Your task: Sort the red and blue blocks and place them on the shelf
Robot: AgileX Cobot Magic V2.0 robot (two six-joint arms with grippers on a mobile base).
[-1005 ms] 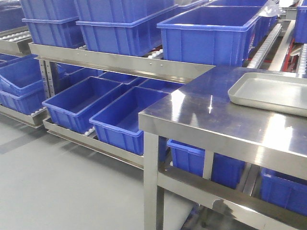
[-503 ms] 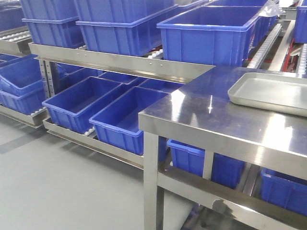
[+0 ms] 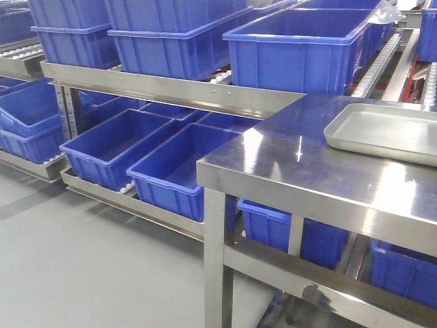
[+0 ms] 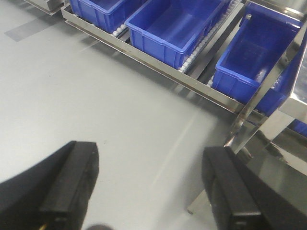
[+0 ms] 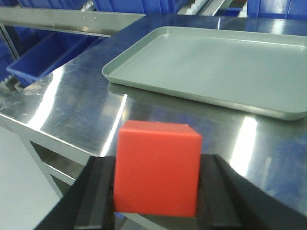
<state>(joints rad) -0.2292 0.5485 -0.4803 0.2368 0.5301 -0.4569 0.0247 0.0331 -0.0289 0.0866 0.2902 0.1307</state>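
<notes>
In the right wrist view a bright red block [image 5: 157,167] fills the lower middle, and my right gripper [image 5: 157,191] is shut on it, one black finger on each side. It hangs above the near edge of the steel table [image 5: 72,105], short of the grey tray [image 5: 211,67]. The blue block is out of view. My left gripper [image 4: 148,187] is open and empty, hanging over the grey floor beside a table leg [image 4: 259,96]. Neither gripper appears in the front view. The shelf [image 3: 171,85] holds blue bins at the left.
Large dark-blue bins [image 3: 300,48] sit on the upper shelf rail and more bins [image 3: 177,164] on the lower roller rack. The grey tray [image 3: 382,130] lies on the steel table [image 3: 287,164] at the right. More bins [image 4: 172,24] show beyond the floor.
</notes>
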